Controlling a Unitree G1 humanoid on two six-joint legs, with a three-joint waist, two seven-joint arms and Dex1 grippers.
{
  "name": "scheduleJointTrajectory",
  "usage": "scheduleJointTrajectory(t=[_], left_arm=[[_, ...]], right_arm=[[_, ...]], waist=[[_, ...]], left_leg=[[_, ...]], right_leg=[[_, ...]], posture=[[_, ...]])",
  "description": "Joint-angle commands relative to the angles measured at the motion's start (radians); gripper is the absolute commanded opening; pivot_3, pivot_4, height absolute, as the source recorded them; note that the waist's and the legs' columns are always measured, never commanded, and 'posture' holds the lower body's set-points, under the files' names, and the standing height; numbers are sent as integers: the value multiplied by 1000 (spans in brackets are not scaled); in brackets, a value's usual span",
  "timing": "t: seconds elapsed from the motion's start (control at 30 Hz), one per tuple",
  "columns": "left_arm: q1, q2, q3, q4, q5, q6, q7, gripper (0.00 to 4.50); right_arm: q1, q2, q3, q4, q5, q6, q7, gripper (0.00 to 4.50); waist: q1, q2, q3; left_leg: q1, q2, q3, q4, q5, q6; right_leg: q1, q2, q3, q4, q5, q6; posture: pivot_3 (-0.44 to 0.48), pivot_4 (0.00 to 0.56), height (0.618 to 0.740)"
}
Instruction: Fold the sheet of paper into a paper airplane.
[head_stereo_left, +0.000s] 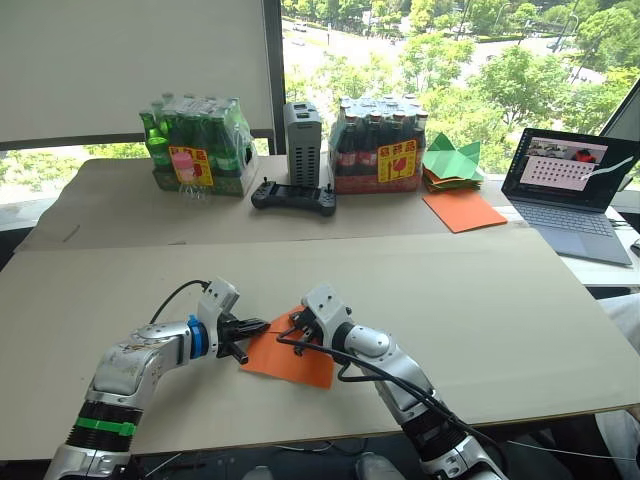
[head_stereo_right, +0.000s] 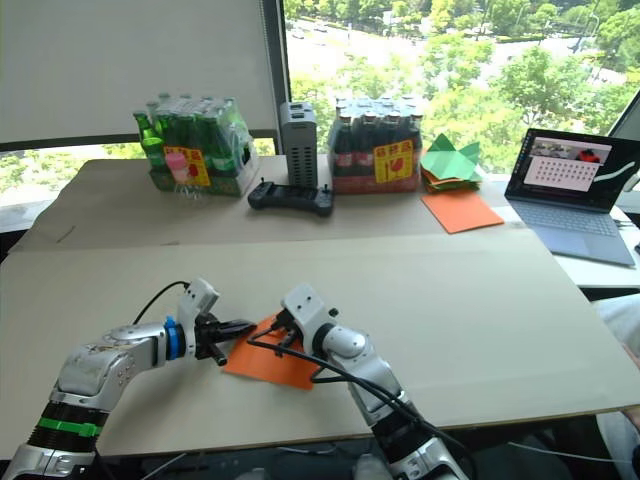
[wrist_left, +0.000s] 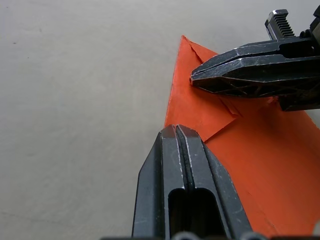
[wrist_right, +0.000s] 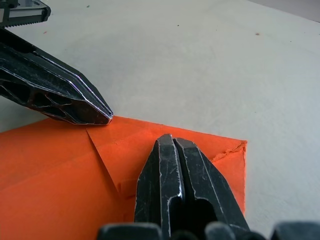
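Both the left gripper (wrist_left: 181, 131) and right gripper (wrist_right: 172, 142) press, fingers together, on the sheet of paper (head_stereo_left: 290, 357), with its folded corners visible beside their tips.

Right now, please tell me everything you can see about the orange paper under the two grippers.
The sheet of paper is thin and bright orange, lying flat on the table near its front edge. Two corners are folded over into small triangular flaps meeting at a point, with a visible crease. The left gripper and the right gripper, both shut, press their tips on the paper at those folded corners. It is not yet an airplane.
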Motion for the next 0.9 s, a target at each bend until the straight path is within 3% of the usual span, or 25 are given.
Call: scheduleJointTrajectory(t=[0.03,0.37,0.77,0.9], left_arm=[[4,-6,-29,-17,16,16,11,43],[9,-8,-85,5,50,-19,-4,43],[-13,-17,-97,49,67,-42,-24,43],[-19,-20,-103,58,71,-48,-29,43]], right_arm=[[1,16,-21,-10,12,-13,-17,0],[9,14,-99,-120,69,-49,-25,0],[123,-354,-129,-273,74,-80,178,0],[146,-423,-138,-280,96,-89,249,0]], waist=[[0,0,0],[4,0,0],[15,0,0],[20,0,0]], left_leg=[[0,0,0,0,0,0],[-1,0,0,0,0,0],[-1,-1,1,0,0,0],[-1,-1,1,0,0,0]], right_leg=[[0,0,0,0,0,0],[-1,0,0,-1,0,0],[0,0,0,-1,0,0],[1,0,0,-2,0,1]], posture=[[0,150,740],[0,150,740],[0,150,740],[0,150,740]])
